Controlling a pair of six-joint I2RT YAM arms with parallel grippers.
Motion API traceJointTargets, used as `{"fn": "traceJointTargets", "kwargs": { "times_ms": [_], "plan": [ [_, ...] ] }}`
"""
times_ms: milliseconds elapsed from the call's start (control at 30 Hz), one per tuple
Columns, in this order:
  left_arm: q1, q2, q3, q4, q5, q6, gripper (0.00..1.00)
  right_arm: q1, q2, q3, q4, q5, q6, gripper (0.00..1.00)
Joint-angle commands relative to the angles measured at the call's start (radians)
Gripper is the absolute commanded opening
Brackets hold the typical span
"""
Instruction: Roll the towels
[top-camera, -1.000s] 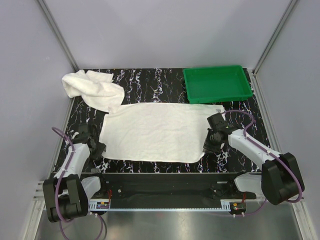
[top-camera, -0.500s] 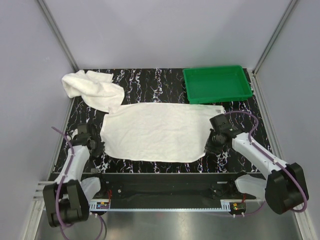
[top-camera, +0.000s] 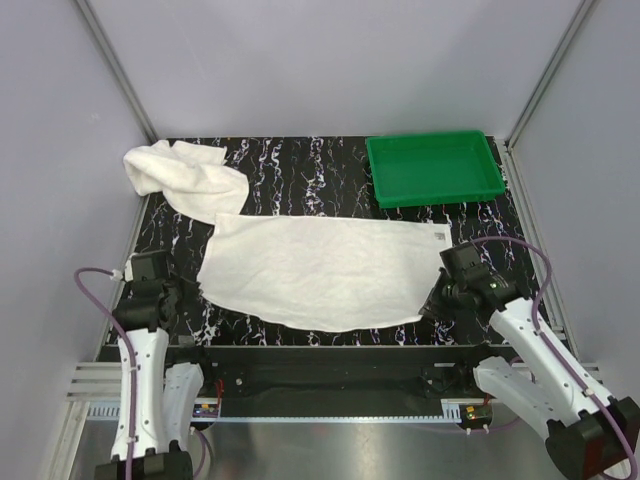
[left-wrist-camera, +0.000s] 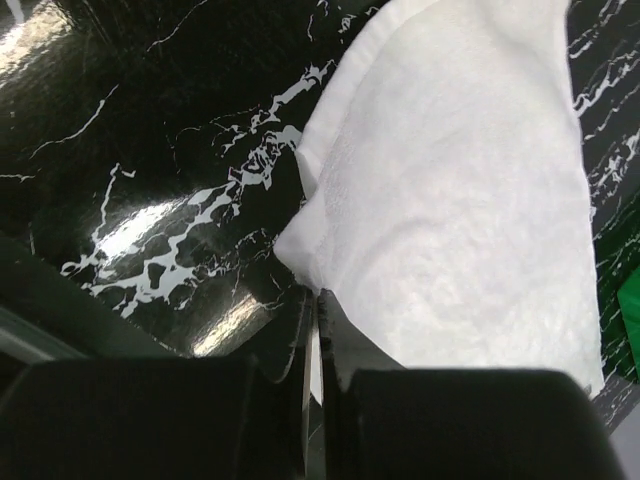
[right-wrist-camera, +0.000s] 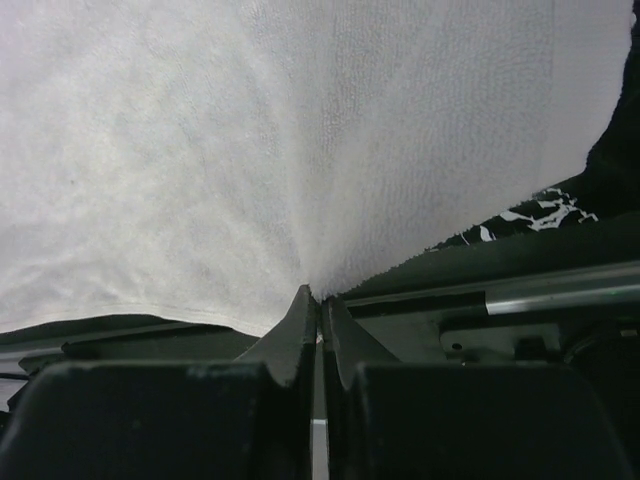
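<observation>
One white towel (top-camera: 310, 270) is spread out across the middle of the black marbled table. My left gripper (top-camera: 192, 292) is at its near left corner; the left wrist view shows the gripper (left-wrist-camera: 318, 300) shut on that corner of the towel (left-wrist-camera: 450, 190). My right gripper (top-camera: 433, 303) is at the near right corner, and the right wrist view shows the gripper (right-wrist-camera: 320, 297) pinching the edge of the towel (right-wrist-camera: 300, 140), which fans out taut from the jaws. A second white towel (top-camera: 185, 178) lies crumpled at the back left, overlapping the flat one's far left corner.
A green plastic tray (top-camera: 433, 168) stands at the back right, just beyond the flat towel's far right corner. Grey walls close in the table on three sides. A black rail (top-camera: 320, 355) runs along the near edge by the arm bases.
The left gripper has shut on the towel's near left corner. Both arms have risen, lifting the flat towel's near side with them.
</observation>
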Motion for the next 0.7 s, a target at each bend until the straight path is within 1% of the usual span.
{"fn": "traceJointTargets", "kwargs": {
  "times_ms": [0, 100, 167, 233, 267, 367, 400, 467, 500, 667],
  "plan": [
    [-0.002, -0.069, 0.1, -0.123, 0.017, 0.042, 0.07, 0.007, -0.076, 0.056, -0.116, 0.025, 0.048, 0.0],
    [-0.002, -0.1, 0.131, -0.175, 0.014, 0.061, 0.07, 0.009, -0.1, 0.064, -0.136, 0.03, 0.068, 0.0],
    [-0.002, -0.095, 0.133, -0.168, -0.01, 0.075, 0.07, 0.009, -0.09, 0.07, -0.124, 0.028, 0.071, 0.02],
    [-0.002, -0.068, 0.133, -0.13, 0.003, 0.101, 0.06, 0.009, -0.048, 0.09, -0.105, 0.031, 0.062, 0.02],
    [0.0, -0.056, 0.136, -0.113, 0.035, 0.115, 0.04, 0.007, -0.026, 0.097, -0.082, 0.031, 0.05, 0.03],
    [-0.002, 0.007, 0.145, -0.033, 0.058, 0.128, 0.02, 0.009, 0.086, 0.156, -0.042, 0.074, 0.021, 0.03],
    [-0.002, 0.044, 0.154, 0.001, 0.052, 0.129, 0.01, 0.009, 0.145, 0.195, -0.035, 0.085, 0.011, 0.03],
    [-0.002, 0.085, 0.175, 0.036, 0.039, 0.133, 0.01, 0.007, 0.204, 0.235, -0.01, 0.115, -0.018, 0.02],
    [0.0, 0.133, 0.183, 0.067, 0.034, 0.138, 0.01, 0.006, 0.26, 0.281, -0.005, 0.128, -0.027, 0.02],
    [0.0, 0.289, 0.24, 0.168, 0.028, 0.152, 0.0, -0.01, 0.405, 0.38, 0.033, 0.192, -0.085, 0.0]
  ]
}}
